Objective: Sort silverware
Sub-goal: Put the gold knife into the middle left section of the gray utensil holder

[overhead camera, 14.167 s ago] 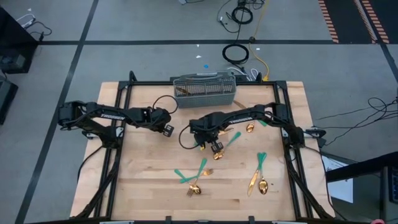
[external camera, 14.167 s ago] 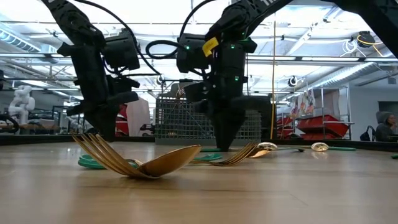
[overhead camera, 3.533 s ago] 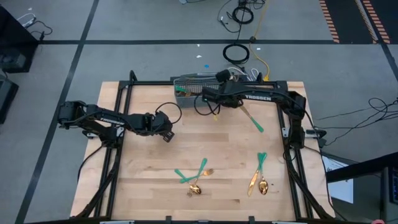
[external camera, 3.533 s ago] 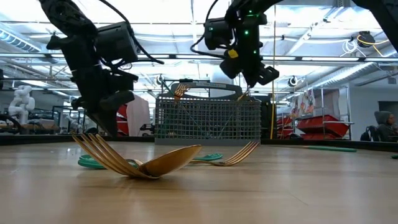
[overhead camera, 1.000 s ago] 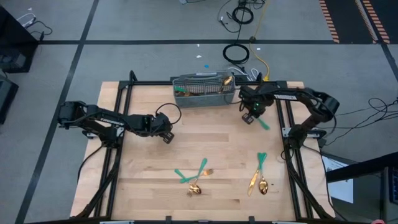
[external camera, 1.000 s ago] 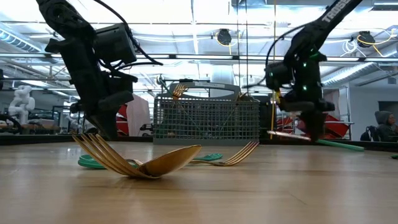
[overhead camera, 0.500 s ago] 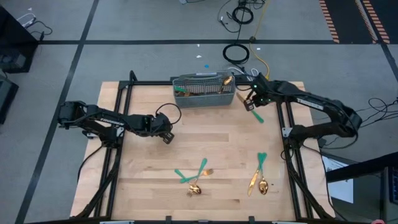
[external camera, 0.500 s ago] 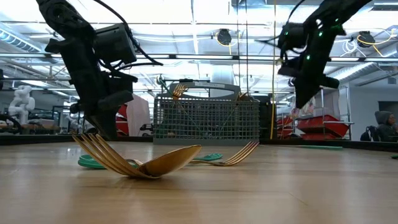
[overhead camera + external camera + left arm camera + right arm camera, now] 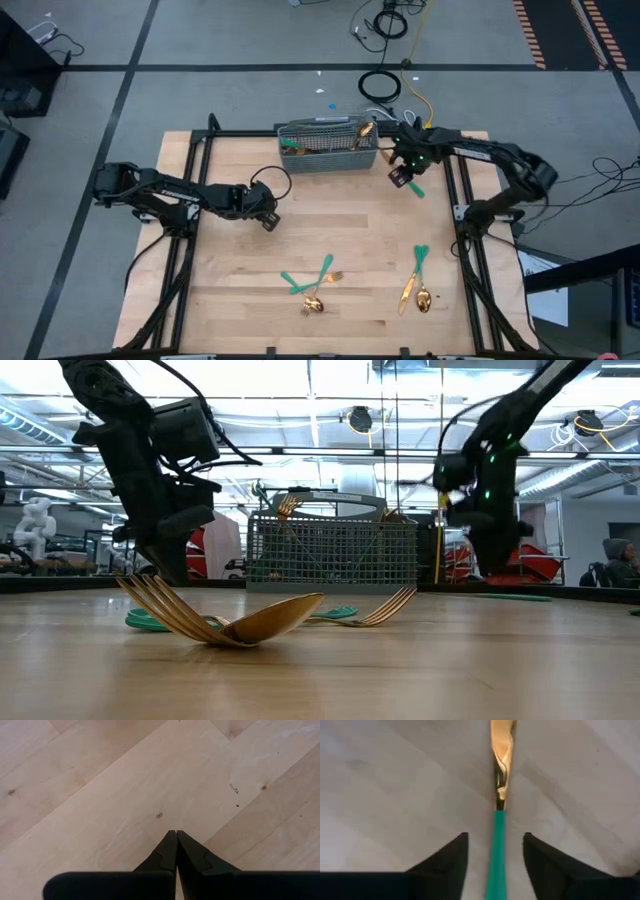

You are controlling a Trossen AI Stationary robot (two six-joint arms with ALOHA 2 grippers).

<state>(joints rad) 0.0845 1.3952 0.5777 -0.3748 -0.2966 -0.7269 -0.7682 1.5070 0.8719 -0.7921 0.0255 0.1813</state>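
Note:
The grey wire caddy [image 9: 328, 147] stands at the table's far edge with gold pieces upright in it [image 9: 290, 507]. Just right of it, my right gripper [image 9: 399, 177] points down, open. Its fingers stand on either side of a teal-handled gold piece [image 9: 497, 865] without touching it. That piece's handle [image 9: 416, 188] lies on the wood. More silverware lies near the front: a crossed group of three and a pair [image 9: 415, 280]. My left gripper [image 9: 270, 218] waits shut over the left middle of the table [image 9: 175, 834].
A black metal frame [image 9: 455, 170] runs along the table's sides, close to the right arm. Cables lie on the floor beyond the far edge [image 9: 380, 85]. Bare wood stretches across the table's middle [image 9: 330, 220].
My right gripper has risen beside the caddy's right end and come down again to nearly the same spot. The teal handle lies about where it lay a second ago.

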